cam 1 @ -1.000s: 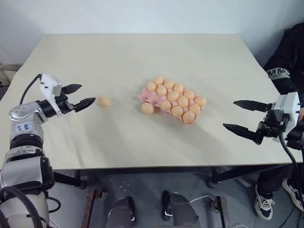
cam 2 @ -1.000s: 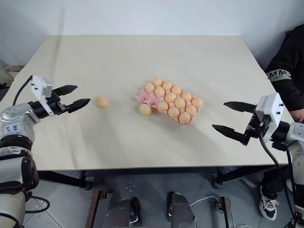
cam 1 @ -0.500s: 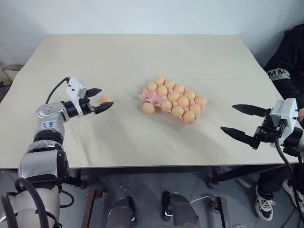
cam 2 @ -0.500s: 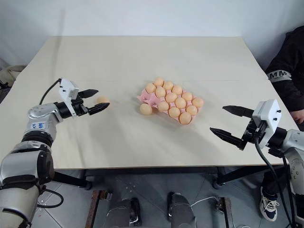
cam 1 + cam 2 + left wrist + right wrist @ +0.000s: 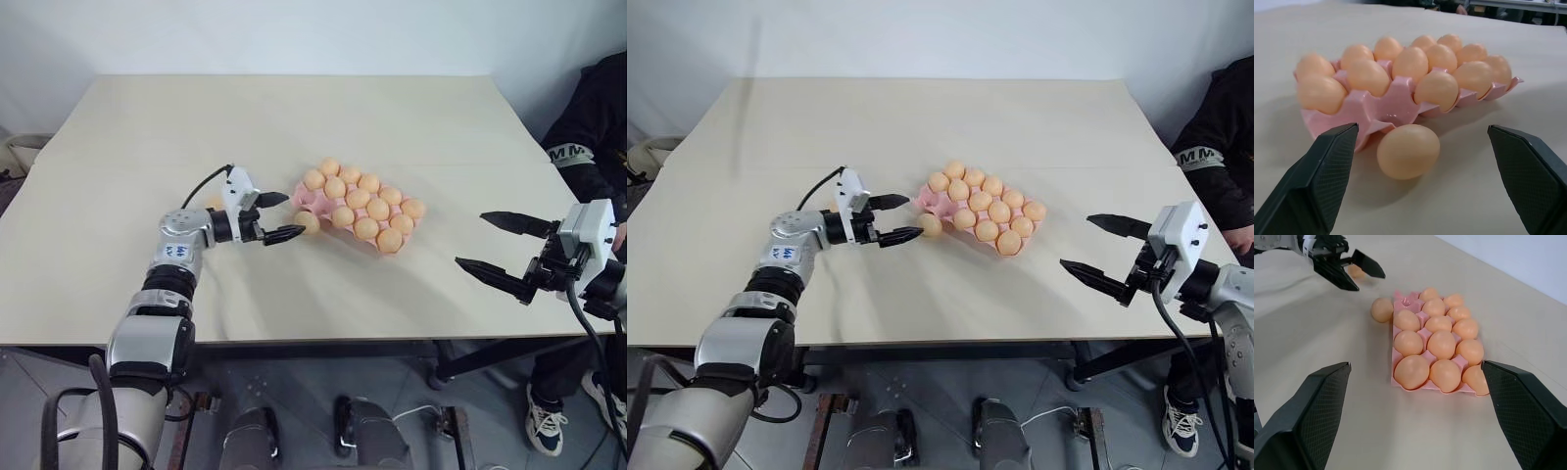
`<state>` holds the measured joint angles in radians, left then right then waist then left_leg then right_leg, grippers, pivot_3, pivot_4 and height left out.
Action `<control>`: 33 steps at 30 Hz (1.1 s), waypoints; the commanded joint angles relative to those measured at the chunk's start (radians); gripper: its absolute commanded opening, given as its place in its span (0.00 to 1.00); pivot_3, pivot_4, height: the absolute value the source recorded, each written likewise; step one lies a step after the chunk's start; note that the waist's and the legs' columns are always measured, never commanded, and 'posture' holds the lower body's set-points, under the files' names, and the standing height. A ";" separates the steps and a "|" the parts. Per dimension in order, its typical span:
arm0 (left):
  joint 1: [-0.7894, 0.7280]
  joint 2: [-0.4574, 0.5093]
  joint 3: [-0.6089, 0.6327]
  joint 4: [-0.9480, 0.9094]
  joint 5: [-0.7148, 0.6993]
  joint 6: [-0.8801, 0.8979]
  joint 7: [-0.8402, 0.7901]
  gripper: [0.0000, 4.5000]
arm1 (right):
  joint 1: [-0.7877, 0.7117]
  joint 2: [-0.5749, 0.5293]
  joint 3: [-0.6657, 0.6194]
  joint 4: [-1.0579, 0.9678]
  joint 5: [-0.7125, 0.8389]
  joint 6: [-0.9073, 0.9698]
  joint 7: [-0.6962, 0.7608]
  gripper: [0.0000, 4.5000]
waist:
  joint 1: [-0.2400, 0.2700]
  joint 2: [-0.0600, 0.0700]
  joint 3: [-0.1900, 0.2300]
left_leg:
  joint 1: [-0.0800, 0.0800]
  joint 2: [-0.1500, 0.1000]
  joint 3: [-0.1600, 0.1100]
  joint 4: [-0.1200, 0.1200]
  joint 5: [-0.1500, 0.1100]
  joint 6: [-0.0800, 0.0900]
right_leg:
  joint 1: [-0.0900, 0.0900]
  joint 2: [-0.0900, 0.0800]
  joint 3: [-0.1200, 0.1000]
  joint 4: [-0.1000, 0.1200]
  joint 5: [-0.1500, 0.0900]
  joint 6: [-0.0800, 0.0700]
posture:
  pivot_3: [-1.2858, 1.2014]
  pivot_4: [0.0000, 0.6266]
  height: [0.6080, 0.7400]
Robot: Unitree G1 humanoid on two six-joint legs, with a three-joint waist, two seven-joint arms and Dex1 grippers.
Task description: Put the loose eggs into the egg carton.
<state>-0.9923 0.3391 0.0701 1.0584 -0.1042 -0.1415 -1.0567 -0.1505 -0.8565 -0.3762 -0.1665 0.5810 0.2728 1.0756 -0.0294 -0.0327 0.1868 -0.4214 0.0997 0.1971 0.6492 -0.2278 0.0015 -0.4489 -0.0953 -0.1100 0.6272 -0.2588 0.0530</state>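
We see a pink egg carton (image 5: 315,201) with pale orange-tan eggs (image 5: 377,209) in its cups, and one loose egg (image 5: 1408,151) of the same orange-tan beside it on the plain beige table (image 5: 294,117). Our left gripper (image 5: 277,217) and right gripper (image 5: 497,245) both have black fingers with a fine cross-hatched texture, on white and silver-grey arms. A person's sleeve (image 5: 588,127) is black with white lettering.
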 commanded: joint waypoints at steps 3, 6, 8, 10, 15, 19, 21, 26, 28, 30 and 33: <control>0.009 -0.043 -0.014 -0.025 0.016 0.023 0.116 1.00 | 0.011 0.003 -0.033 -0.026 0.011 -0.008 -0.017 0.99 | 0.002 0.000 0.000 | 0.000 0.000 -0.001 0.000 0.000 0.001 | 0.000 0.000 0.000 0.000 0.000 0.000 | 0.52 0.24 1.00; 0.004 -0.063 -0.024 -0.029 0.027 0.036 0.163 1.00 | 0.022 0.002 -0.038 -0.035 0.013 -0.005 -0.024 0.99 | 0.002 0.000 0.000 | 0.000 0.000 -0.001 0.000 0.001 0.003 | 0.000 0.000 0.000 0.000 0.000 0.000 | 0.52 0.24 1.00; 0.000 -0.072 -0.036 -0.029 0.042 0.043 0.195 1.00 | 0.028 0.002 -0.041 -0.038 0.014 -0.005 -0.030 0.99 | 0.001 0.000 0.000 | 0.000 0.000 -0.001 0.000 0.001 0.003 | 0.000 0.000 0.000 0.000 0.000 0.000 | 0.52 0.24 1.00; -0.007 -0.079 -0.044 -0.022 0.051 0.050 0.219 1.00 | 0.034 0.002 -0.041 -0.043 0.014 -0.006 -0.035 0.99 | 0.002 0.000 0.000 | 0.000 0.000 -0.001 0.000 0.001 0.002 | 0.000 0.000 -0.001 0.000 0.000 0.000 | 0.52 0.24 1.00; -0.015 -0.091 -0.072 -0.018 0.070 0.079 0.240 1.00 | 0.038 0.002 -0.039 -0.047 0.014 -0.005 -0.047 0.99 | 0.001 0.000 0.000 | 0.000 -0.001 -0.001 0.000 -0.001 -0.001 | 0.001 -0.001 -0.001 -0.001 0.000 0.001 | 0.52 0.24 1.00; -0.019 -0.099 -0.071 -0.017 0.065 0.076 0.244 0.96 | 0.042 0.001 -0.040 -0.051 0.013 -0.003 -0.056 1.00 | 0.002 0.000 0.000 | 0.000 0.000 -0.001 0.000 -0.001 -0.001 | 0.001 0.000 -0.001 -0.001 0.000 0.001 | 0.52 0.24 1.00; -0.022 -0.101 -0.070 -0.012 0.065 0.074 0.254 0.86 | 0.043 0.000 -0.040 -0.051 0.013 -0.002 -0.060 1.00 | 0.002 0.000 0.000 | 0.000 -0.001 -0.001 0.000 -0.001 -0.001 | 0.001 -0.001 -0.001 -0.001 0.000 0.001 | 0.52 0.24 1.00; -0.026 -0.103 -0.069 -0.010 0.065 0.081 0.270 0.53 | 0.041 -0.004 -0.036 -0.046 0.010 -0.002 -0.063 1.00 | 0.002 0.000 0.000 | 0.000 -0.001 -0.001 0.000 -0.001 -0.001 | 0.001 -0.001 -0.001 -0.002 0.000 0.001 | 0.52 0.24 1.00; -0.026 -0.102 -0.069 -0.012 0.063 0.087 0.268 0.53 | 0.039 -0.005 -0.035 -0.044 0.009 -0.001 -0.064 1.00 | 0.002 0.000 0.000 | 0.000 -0.001 -0.001 0.000 -0.001 -0.001 | 0.001 -0.001 -0.001 -0.002 0.000 0.001 | 0.52 0.24 1.00; -0.024 -0.096 -0.068 -0.021 0.060 0.091 0.261 0.53 | 0.038 -0.005 -0.034 -0.043 0.009 -0.002 -0.064 1.00 | 0.002 0.000 0.000 | 0.000 -0.001 -0.001 0.000 -0.001 -0.001 | 0.001 -0.001 -0.001 -0.002 0.000 0.001 | 0.52 0.24 1.00; -0.019 -0.084 -0.064 -0.049 0.052 0.104 0.246 0.53 | 0.037 -0.007 -0.033 -0.044 0.008 0.001 -0.065 1.00 | 0.002 -0.001 0.000 | 0.000 -0.001 -0.001 0.000 -0.001 -0.001 | 0.001 -0.001 -0.001 -0.002 0.000 0.001 | 0.52 0.24 1.00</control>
<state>-0.9924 0.2437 -0.0040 1.0602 -0.0373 -0.0420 -0.8017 -0.1086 -0.8549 -0.3768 -0.1901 0.5798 0.2741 1.0160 -0.0277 -0.0332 0.1871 -0.4216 0.0990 0.1957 0.6488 -0.2289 0.0007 -0.4480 -0.0959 -0.1113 0.6255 -0.2584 0.0537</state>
